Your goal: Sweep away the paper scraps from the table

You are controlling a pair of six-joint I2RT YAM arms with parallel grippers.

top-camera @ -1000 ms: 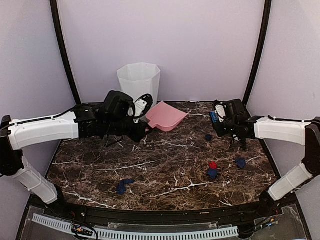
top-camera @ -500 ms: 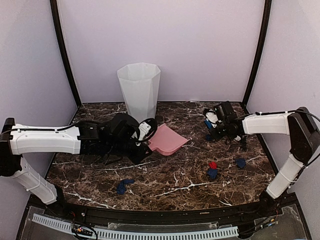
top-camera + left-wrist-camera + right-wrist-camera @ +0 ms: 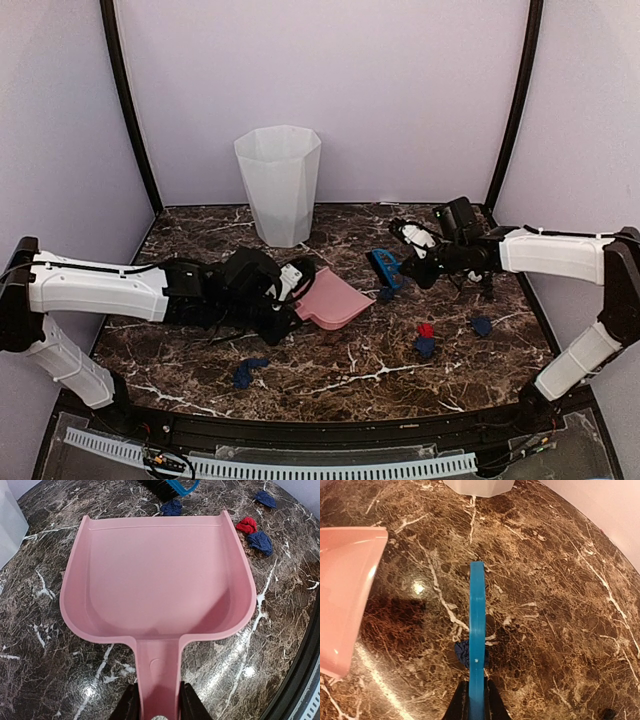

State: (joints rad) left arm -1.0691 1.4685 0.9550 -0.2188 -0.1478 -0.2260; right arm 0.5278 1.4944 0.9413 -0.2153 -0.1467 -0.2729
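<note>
Crumpled navy and red paper scraps lie scattered on the dark brown marble-patterned table, one navy wad under the blue hand brush pinched by the right gripper, beside the pink plastic dustpan whose handle the left gripper clamps.

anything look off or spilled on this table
Only the crumpled paper scraps littering the dark marble table: a navy wad front left, a red and navy pair and another navy wad at right. Nothing tipped or broken.
</note>
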